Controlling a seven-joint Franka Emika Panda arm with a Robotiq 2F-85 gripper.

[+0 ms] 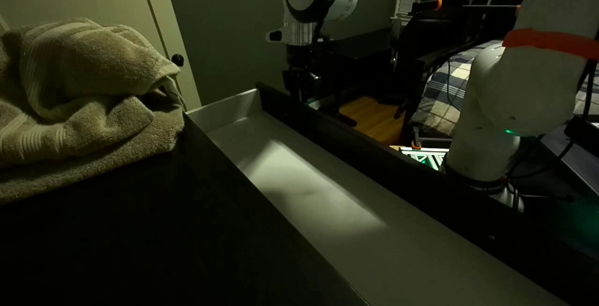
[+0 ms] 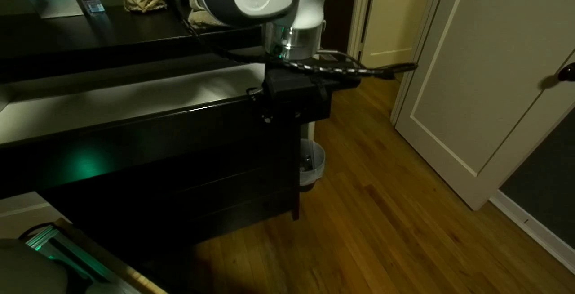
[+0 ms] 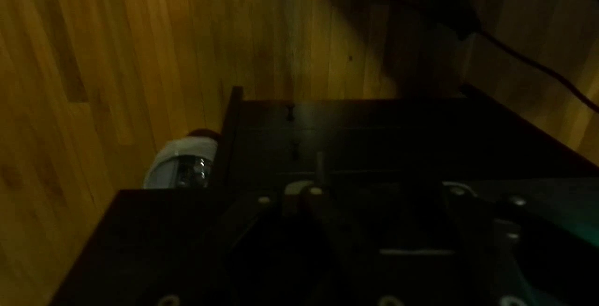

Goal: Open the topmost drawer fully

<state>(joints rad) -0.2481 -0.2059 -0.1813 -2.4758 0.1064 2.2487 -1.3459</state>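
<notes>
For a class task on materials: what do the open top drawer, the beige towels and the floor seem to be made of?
Top drawer: probably painted or laminated board; the dark front carries a green reflection, the pale inside looks smooth.
Beige towels: likely matte cotton terry, given fuzzy pile, ribbed bands.
Floor: wood or lookalike, perhaps varnished; plank seams show.

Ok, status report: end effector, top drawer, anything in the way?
End effector at the drawer front, grip partly open, too dark to read whether it's moving. Top drawer open, full travel unconfirmed. Arm's lower end stands beyond its front, might limit travel.
</notes>
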